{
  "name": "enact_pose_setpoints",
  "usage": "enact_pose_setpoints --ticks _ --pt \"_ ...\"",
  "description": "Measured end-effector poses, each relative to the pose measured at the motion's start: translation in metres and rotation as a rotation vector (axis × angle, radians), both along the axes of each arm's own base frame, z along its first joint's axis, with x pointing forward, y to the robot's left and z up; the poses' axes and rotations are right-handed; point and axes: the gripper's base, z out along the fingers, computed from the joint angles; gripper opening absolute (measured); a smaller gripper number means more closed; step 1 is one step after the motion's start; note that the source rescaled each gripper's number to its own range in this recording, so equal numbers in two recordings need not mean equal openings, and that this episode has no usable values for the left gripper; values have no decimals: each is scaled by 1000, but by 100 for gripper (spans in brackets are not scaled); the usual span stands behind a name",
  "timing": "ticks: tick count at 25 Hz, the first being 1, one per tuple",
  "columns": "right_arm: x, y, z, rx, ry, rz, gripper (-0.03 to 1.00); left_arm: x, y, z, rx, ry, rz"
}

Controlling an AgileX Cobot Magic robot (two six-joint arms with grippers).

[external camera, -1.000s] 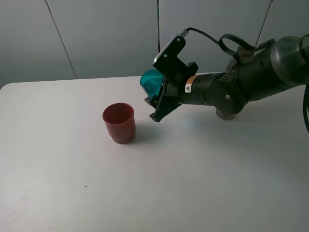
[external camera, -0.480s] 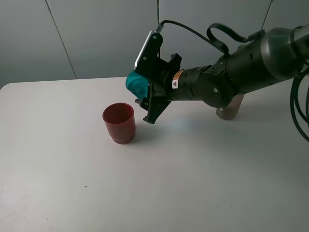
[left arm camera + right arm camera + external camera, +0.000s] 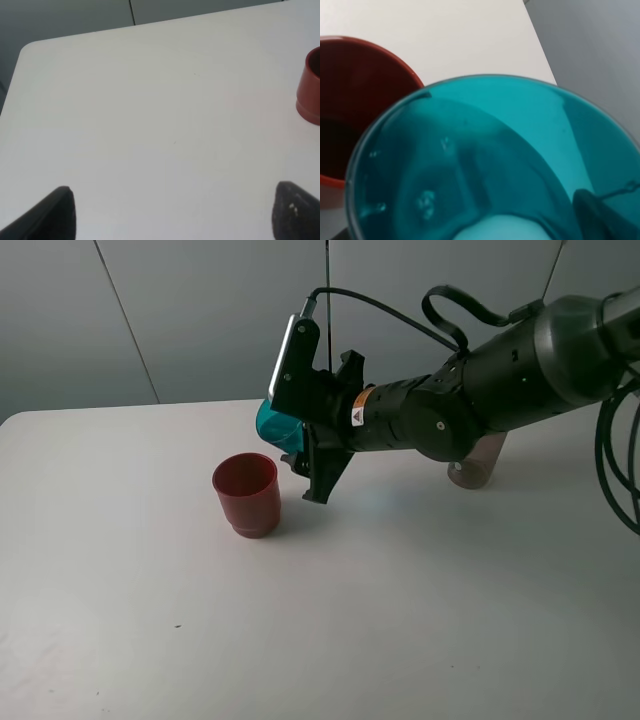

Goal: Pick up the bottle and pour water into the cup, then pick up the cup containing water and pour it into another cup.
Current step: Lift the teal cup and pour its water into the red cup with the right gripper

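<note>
— Where is your cup now?
— Your right gripper clasps the cup, tilted over the red cup (toward the table's far edge). Your left gripper is spread, holding nothing.

We see the cup in translucent teal-blue, with small clear drops on its inner wall in the right wrist view. Another cup, at 7 o'clock from it, is opaque dark red and darker inside. The bottle, at 3 o'clock, is smoky grey-brown. The right arm is black, with a small white and orange label. The table is plain white. The wall is grey with thin dark lines.
</note>
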Motion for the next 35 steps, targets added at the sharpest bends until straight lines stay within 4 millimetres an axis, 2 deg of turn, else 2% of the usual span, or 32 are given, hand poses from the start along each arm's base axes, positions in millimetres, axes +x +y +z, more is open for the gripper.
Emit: enact_pose_setpoints --ticks 12,19,32,35 --pt "10 8 12 -70 -64 58 11 0 0 0 0 0 0" --pt "16 12 6 -133 -65 90 11 0 0 0 0 0 0" --pt "22 17 12 -220 -170 184 11 0 0 0 0 0 0" --pt "25 20 8 -227 -174 190 11 0 0 0 0 0 0"
